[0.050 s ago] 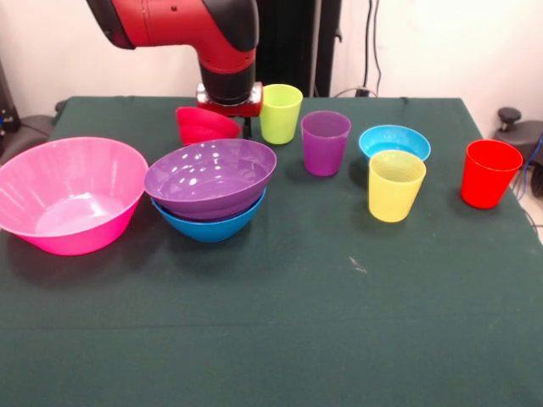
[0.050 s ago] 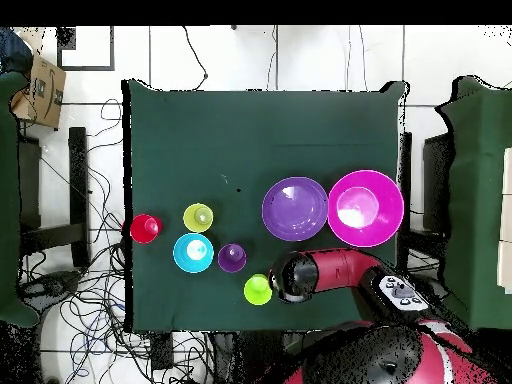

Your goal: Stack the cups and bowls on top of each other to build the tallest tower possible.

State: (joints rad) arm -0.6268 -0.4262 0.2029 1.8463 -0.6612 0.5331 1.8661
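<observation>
1 red bowl (image 1: 204, 125) half hidden, tool (image 1: 247, 127) obscured

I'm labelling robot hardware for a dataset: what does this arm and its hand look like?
The arm is thick and rounded, with glossy red shells and black sections at the joints. Its last link is a mostly black cylinder, ending in a red plate. The hand below is dark and mostly hidden, so I can't describe its shape. From overhead, the arm is red with a black round end.

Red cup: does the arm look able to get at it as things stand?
Probably yes. The red cup stands upright, apart at the table's edge, its nearest neighbour the yellow cup; nothing covers it. The arm is across the table.
</observation>
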